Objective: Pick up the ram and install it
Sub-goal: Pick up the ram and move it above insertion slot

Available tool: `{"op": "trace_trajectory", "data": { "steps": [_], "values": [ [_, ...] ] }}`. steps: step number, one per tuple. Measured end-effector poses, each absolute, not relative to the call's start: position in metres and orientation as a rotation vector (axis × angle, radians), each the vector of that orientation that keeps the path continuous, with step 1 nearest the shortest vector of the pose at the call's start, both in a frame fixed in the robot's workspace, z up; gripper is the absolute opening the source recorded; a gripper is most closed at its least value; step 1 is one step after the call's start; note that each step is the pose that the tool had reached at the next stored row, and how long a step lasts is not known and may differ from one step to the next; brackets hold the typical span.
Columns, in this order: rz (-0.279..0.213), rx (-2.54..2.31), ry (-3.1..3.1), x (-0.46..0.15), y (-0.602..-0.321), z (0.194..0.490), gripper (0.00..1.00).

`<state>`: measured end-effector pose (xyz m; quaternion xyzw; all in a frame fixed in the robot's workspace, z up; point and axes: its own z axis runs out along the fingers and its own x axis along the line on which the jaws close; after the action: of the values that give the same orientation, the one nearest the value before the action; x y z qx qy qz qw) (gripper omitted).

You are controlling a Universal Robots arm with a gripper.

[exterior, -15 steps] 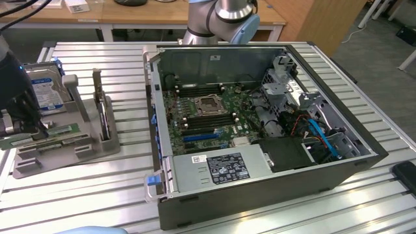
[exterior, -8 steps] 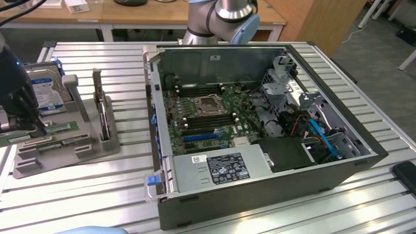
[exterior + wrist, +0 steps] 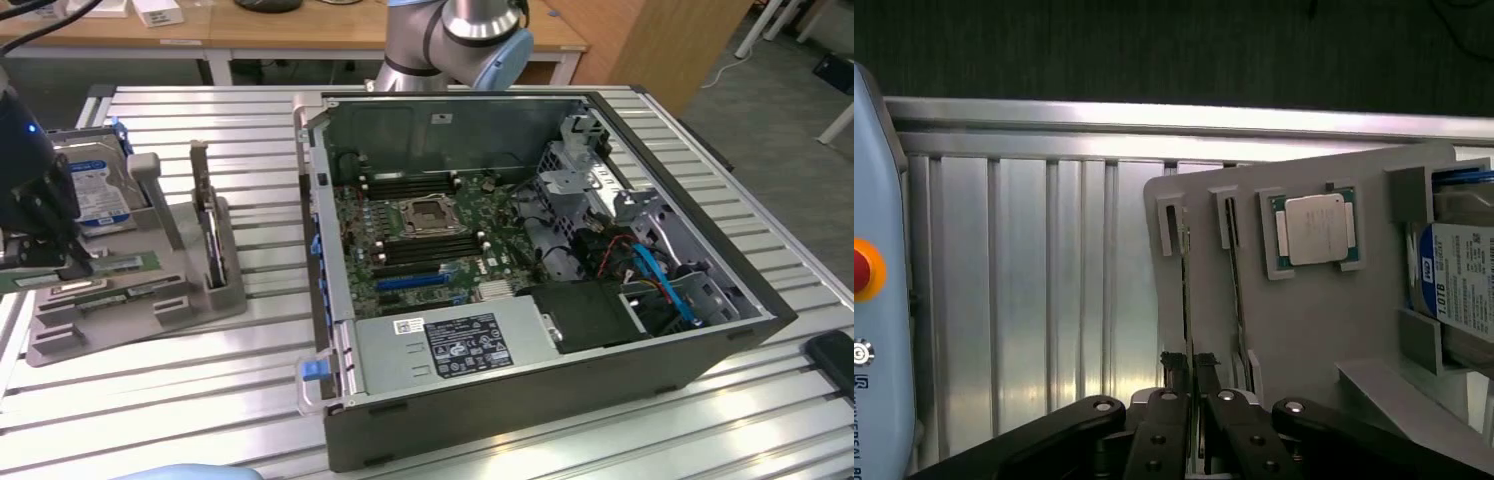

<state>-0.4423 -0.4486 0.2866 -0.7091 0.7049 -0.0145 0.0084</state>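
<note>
Wrist view: jaws clenched on the ram [image 3: 1186,295], edge-on above its grey holder [image 3: 1304,330].

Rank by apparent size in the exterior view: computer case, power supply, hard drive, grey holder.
1. computer case
2. grey holder
3. power supply
4. hard drive, partly hidden at the exterior view's left, so its true extent is unsure

Holder versus power supply is fairly close.

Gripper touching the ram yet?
Yes. In the wrist view the gripper grips the ram, seen edge-on above its slot.
</note>
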Motion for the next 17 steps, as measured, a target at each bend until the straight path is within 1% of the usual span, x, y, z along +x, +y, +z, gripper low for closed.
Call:
{"op": "trace_trajectory", "data": {
  "steps": [17],
  "values": [
    [-0.046,-2.122,2.295,-0.442,-0.449,0.314,0.13]
  ]
}}
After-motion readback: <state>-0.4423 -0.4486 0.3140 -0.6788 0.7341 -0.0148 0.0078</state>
